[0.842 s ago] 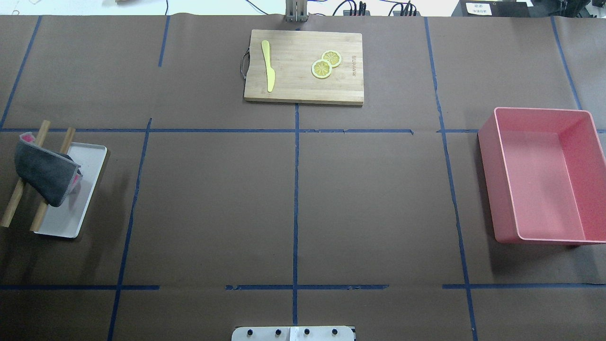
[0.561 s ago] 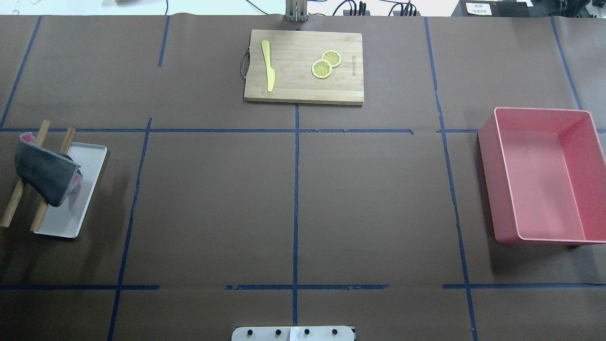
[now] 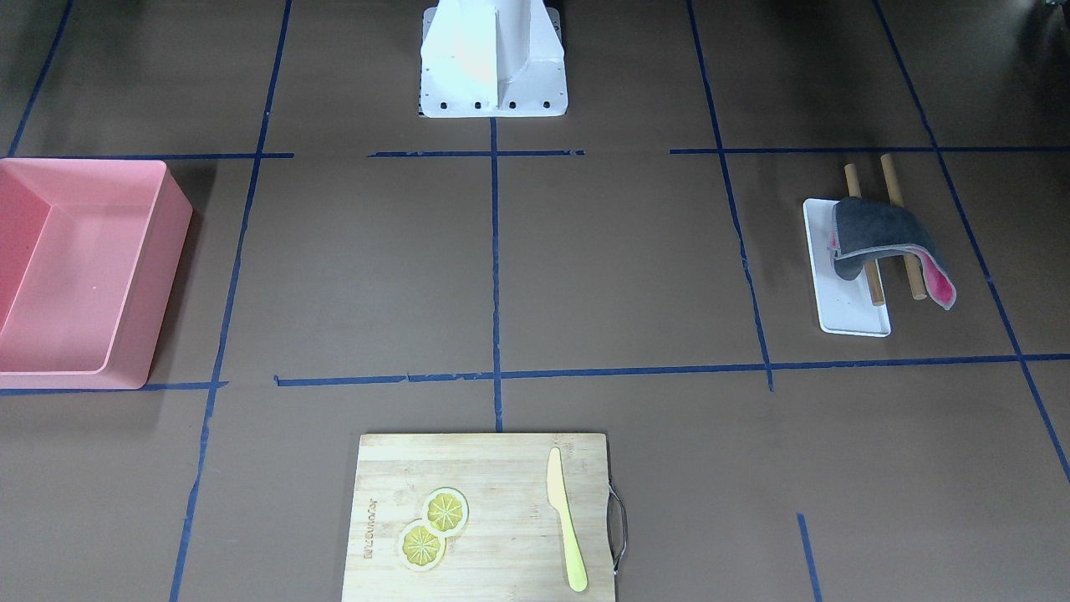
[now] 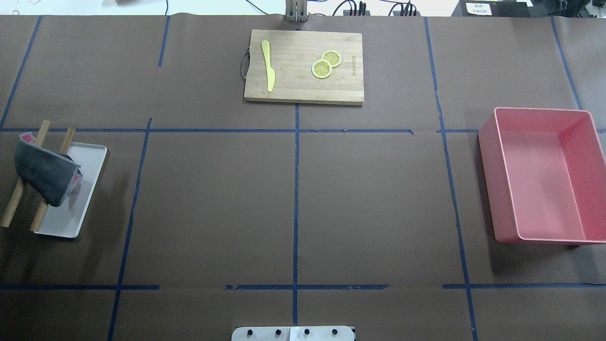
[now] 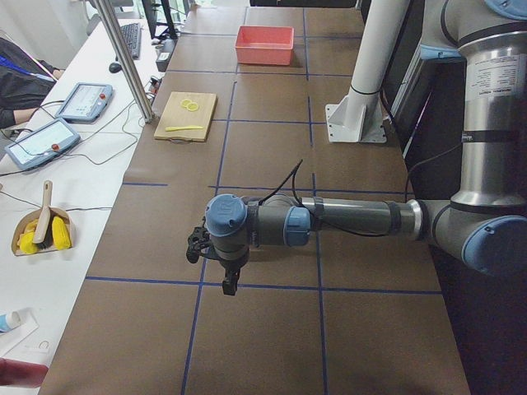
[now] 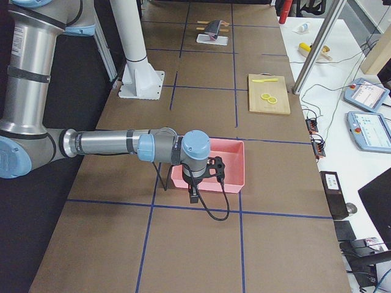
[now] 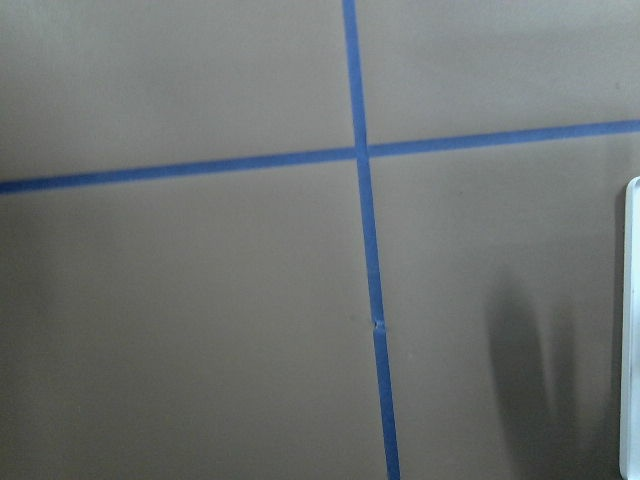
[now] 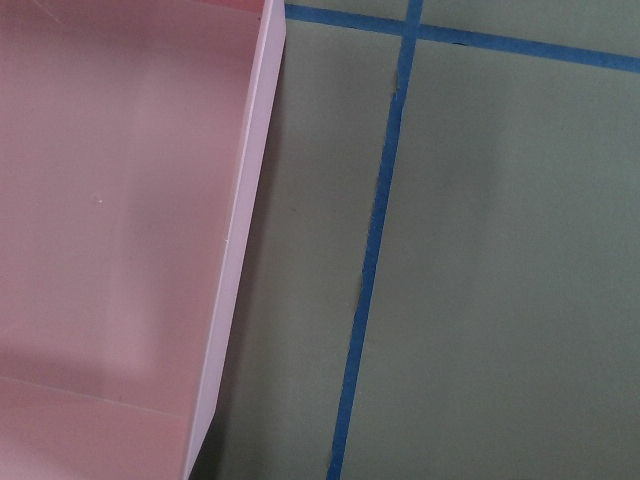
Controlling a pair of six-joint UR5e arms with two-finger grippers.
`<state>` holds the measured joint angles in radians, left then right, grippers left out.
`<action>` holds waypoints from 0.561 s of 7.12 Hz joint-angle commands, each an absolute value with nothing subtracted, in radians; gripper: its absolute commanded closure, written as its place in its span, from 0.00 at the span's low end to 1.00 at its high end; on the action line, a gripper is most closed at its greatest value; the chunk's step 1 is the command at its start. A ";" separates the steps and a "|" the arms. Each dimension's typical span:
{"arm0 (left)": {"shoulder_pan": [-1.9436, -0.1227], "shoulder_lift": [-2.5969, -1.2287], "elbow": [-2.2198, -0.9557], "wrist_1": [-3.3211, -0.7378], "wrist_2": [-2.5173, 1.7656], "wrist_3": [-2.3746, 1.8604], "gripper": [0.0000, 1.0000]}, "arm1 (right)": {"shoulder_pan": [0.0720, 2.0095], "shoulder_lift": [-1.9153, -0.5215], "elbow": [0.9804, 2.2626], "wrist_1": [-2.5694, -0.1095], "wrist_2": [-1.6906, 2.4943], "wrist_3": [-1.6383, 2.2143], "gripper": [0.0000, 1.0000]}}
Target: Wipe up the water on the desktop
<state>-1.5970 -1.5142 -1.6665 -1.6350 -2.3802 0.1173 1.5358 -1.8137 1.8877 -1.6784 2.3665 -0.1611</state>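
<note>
The desktop (image 4: 213,199) is a matte brown surface with a blue tape grid; I can make out no water patch on it. A grey cloth with a pink underside (image 4: 42,173) hangs over two wooden rods (image 4: 12,208) above a white tray (image 4: 92,156) at the left end; it also shows in the front view (image 3: 878,230). My left gripper (image 5: 224,276) shows only in the left side view, pointing down over the desktop. My right gripper (image 6: 194,194) shows only in the right side view, beside the pink bin (image 6: 235,165). Both are open.
The pink bin (image 4: 544,180) stands at the right end and is empty. A wooden cutting board (image 4: 303,90) with a yellow knife (image 4: 268,64) and two lemon slices (image 4: 322,68) lies at the far middle. The robot's white base (image 3: 493,75) is at the near edge.
</note>
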 commanded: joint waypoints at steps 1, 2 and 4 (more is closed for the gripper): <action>-1.582 -1.572 -1.666 -1.675 -2.387 0.103 0.00 | 1.536 -1.812 1.888 -1.678 2.370 -0.161 0.00; -1.580 -1.563 -1.658 -1.681 -2.391 0.097 0.00 | 1.536 -1.813 1.891 -1.678 2.370 -0.161 0.00; -1.551 -1.566 -1.692 -1.693 -2.393 0.087 0.00 | 1.536 -1.818 1.910 -1.678 2.368 -0.152 0.00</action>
